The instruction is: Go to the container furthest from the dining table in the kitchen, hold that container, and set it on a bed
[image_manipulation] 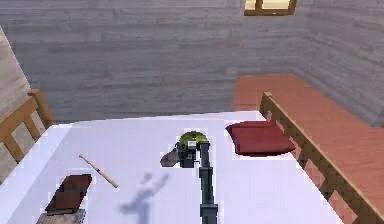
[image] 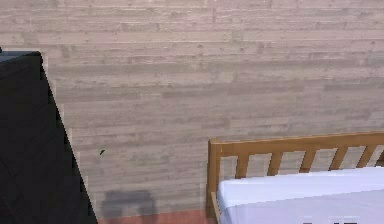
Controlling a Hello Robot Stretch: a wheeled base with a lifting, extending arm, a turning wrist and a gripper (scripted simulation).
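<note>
Forward view faces wall [image: 200, 80]; arm side view overlooks bed [image_manipulation: 130, 140] (shared).

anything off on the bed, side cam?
Nothing spilled or broken. Odd clutter on the white bed: a thin pale stick lying diagonally and a dark flat thing at the near-left corner. A green-topped round thing is at the gripper; can't tell if it's held.

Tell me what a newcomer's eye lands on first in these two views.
In the arm side view a white bed spreads across the middle, a dark red pillow at its right. The dark arm rises from the bottom edge to a small green round thing there. In the forward view a tall black shape stands left against a plank wall.
</note>
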